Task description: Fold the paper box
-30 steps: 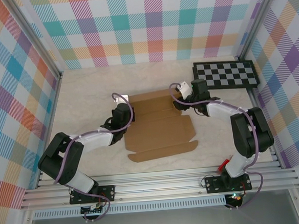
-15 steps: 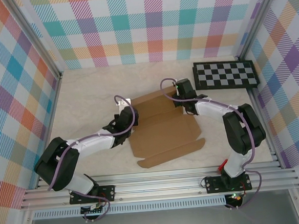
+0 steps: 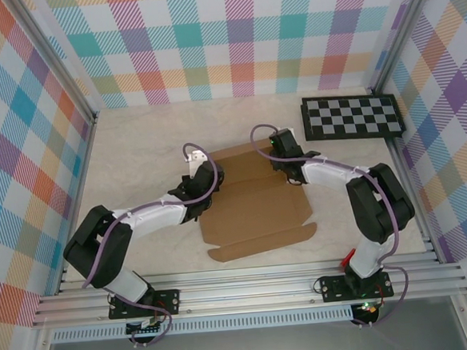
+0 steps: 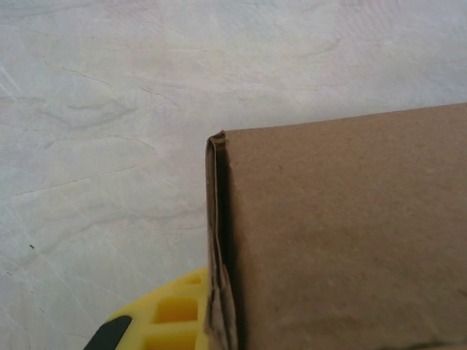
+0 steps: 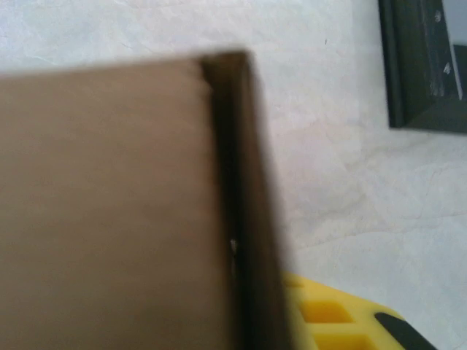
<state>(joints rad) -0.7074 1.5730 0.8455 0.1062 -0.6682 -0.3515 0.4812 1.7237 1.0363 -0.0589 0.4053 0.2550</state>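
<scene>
Paper box [image 3: 256, 209], left jaws clamped on its folded edge, right jaws behind blurred cardboard, state unclear

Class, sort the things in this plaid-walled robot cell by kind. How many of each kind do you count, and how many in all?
paper box: 1
checkerboard panel: 1
robot arms: 2
Total: 4

A black-and-white checkerboard panel [image 3: 353, 117] lies flat at the far right of the pale, marble-patterned tabletop [image 3: 135, 150], close to the right wall. In the right wrist view its dark frame [image 5: 427, 65] shows at the upper right. Multicoloured plaid walls [image 3: 224, 39] enclose three sides, and aluminium rails [image 3: 249, 290] run along the near edge.
</scene>
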